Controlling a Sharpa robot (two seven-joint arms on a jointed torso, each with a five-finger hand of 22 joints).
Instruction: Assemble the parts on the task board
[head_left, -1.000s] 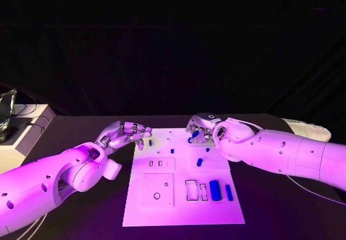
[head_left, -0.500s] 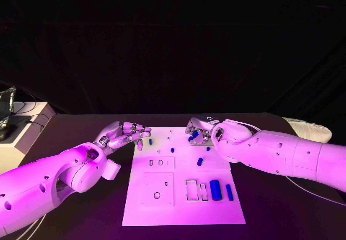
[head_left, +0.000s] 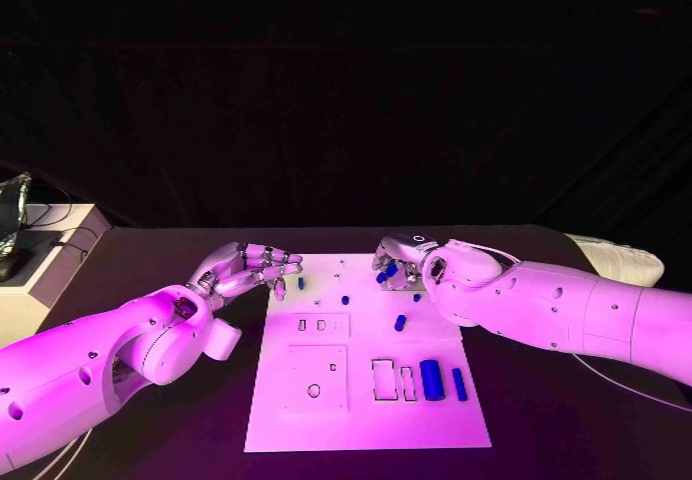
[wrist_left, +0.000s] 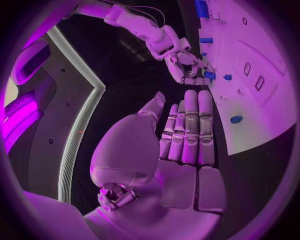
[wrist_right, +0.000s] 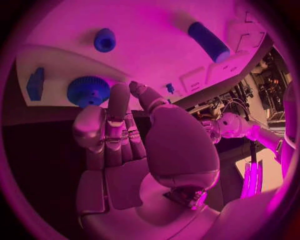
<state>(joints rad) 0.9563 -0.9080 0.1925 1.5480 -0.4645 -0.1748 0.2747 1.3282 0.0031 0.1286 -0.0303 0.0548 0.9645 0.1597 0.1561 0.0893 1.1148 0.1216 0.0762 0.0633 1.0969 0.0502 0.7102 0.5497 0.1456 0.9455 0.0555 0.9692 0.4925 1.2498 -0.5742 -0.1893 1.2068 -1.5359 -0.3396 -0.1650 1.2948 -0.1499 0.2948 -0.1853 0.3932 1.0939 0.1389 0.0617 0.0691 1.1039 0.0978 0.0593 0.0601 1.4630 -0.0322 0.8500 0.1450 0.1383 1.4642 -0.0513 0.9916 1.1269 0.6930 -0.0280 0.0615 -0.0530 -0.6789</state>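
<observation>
Head cam sat high on the robot, looked down and fwd at the task board (head_left: 368, 350) on the black table (head_left: 159, 260), both arms entering from the sides. Left wrist cam rode behind the left hand (wrist_left: 184, 135), close in, facing across the board's far end toward the right hand (wrist_left: 187, 65). Right wrist cam sat behind the right hand (wrist_right: 134, 135), very near the board (wrist_right: 144, 40). All three views shared the board's far end w/ its blue parts (wrist_right: 89, 91).

Lab — black table (head_left: 173, 260), dark backdrop
</observation>
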